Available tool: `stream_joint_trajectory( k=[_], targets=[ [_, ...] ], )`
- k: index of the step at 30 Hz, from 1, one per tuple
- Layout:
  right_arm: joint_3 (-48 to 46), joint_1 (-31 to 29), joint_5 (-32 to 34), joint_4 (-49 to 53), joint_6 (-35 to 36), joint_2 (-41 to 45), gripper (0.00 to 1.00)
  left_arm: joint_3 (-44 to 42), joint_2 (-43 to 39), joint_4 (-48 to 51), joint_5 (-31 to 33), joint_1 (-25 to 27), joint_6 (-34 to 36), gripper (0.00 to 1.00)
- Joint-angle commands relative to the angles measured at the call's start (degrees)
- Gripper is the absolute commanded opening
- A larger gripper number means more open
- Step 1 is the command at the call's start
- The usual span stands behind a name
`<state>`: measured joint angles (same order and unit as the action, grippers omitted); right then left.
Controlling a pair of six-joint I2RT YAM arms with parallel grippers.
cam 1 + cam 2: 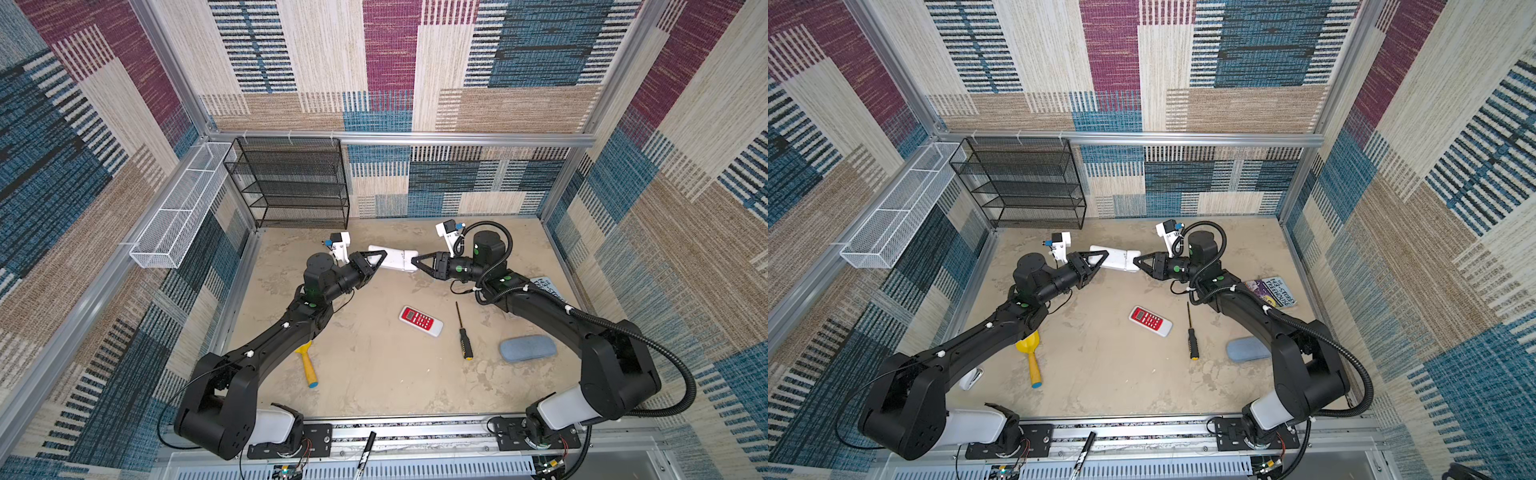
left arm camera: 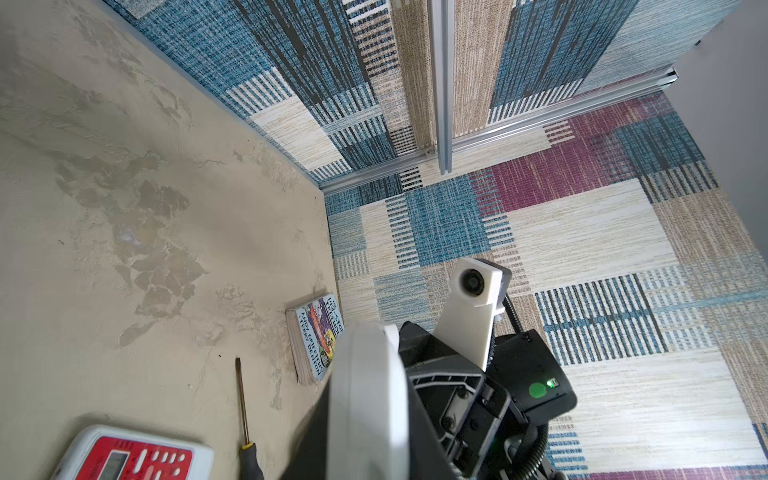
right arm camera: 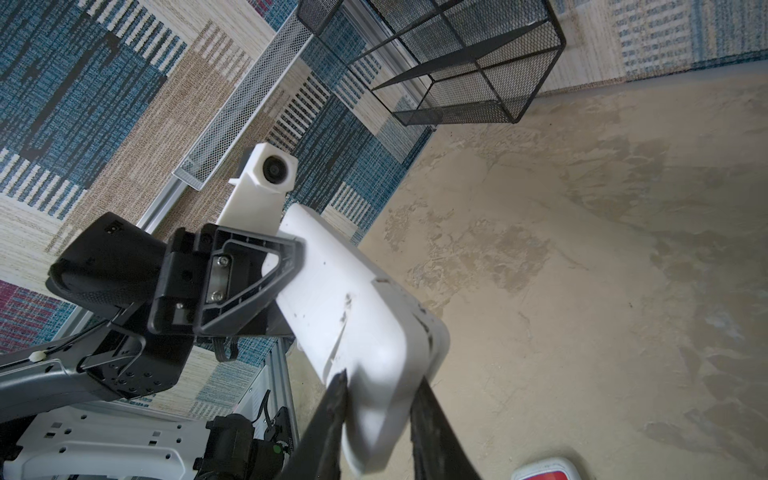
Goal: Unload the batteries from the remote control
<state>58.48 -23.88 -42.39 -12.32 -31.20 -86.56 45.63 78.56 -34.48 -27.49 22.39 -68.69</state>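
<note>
Right wrist view puts us closest: the right gripper [image 3: 380, 376] has its two black fingers [image 3: 328, 419] set against either side of the white remote [image 3: 349, 299], pinching its right end, though we cannot judge how firmly. Following the body outward to its left end, the left gripper [image 3: 286, 257] is pinching that end in the same way. The remote's long axis therefore runs left to right, straight from one gripper to the other, and in both top views it hangs above the table [image 1: 374, 374] at the far middle; each arm has one end, so neither is nearer. No batteries show in any view. We judge they sit inside, behind a cover whose seams seem to lie just beyond the right fingers, and the coming move likely works along that axis. Only the top views give the whole span, plus the red remote [image 1: 420, 321] lying nearer with the screwdriver [image 1: 464, 338] to its right; the left wrist view catches merely the white remote's thin edge.
</note>
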Motion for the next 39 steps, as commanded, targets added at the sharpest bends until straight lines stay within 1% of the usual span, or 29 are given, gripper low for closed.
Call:
stream_joint_trajectory(
  k=[1, 9, 13, 15, 24, 32, 34, 36, 38, 39],
  targets=[
    [0.3, -0.2, -0.5, 0.6, 0.4, -0.5, 0.22, 0.4, 0.2, -4.4, -2.4, 0.1, -0.4, 0.0],
    [0.3, -0.2, -3.3, -0.3, 0.5, -1.5, 0.16, 1.1, 1.2, -5.0, -2.7, 0.1, -0.8, 0.0],
    [0.4, -0.2, -4.3, -0.9, 0.4, -1.5, 0.03, 1.1, 1.5, -4.9, -2.7, 0.0, -0.5, 0.0],
    [0.6, -0.2, -4.5, -0.7, 0.5, -1.6, 0.0, 1.1, 1.6, -4.9, -2.7, 0.0, -0.5, 0.0],
    [1.7, -0.2, -8.0, -2.4, 1.1, -2.1, 0.0, 0.6, 2.1, -4.1, -2.6, -0.6, 0.5, 0.0],
    [3.5, -0.2, -8.4, -1.2, 3.0, -1.2, 0.0, -0.4, 2.7, -2.0, -2.0, -1.2, 2.4, 0.0],
    [4.4, -0.2, -7.5, -0.2, 4.0, -0.7, 0.0, -0.5, 2.7, 0.4, -1.6, -1.5, 3.6, 0.0],
    [5.8, -0.2, -5.0, 2.3, 5.7, -0.2, 0.0, -0.9, 2.7, 2.6, -1.3, -1.8, 4.8, 0.0],
    [7.6, -0.1, 0.1, 6.5, 8.6, 0.0, 0.0, -1.5, 2.7, 4.1, -1.0, -2.2, 5.9, 0.0],
    [8.8, -0.1, 4.5, 9.3, 10.2, -0.1, 0.0, -2.0, 2.6, 4.5, -0.9, -2.4, 6.2, 0.0]
  ],
)
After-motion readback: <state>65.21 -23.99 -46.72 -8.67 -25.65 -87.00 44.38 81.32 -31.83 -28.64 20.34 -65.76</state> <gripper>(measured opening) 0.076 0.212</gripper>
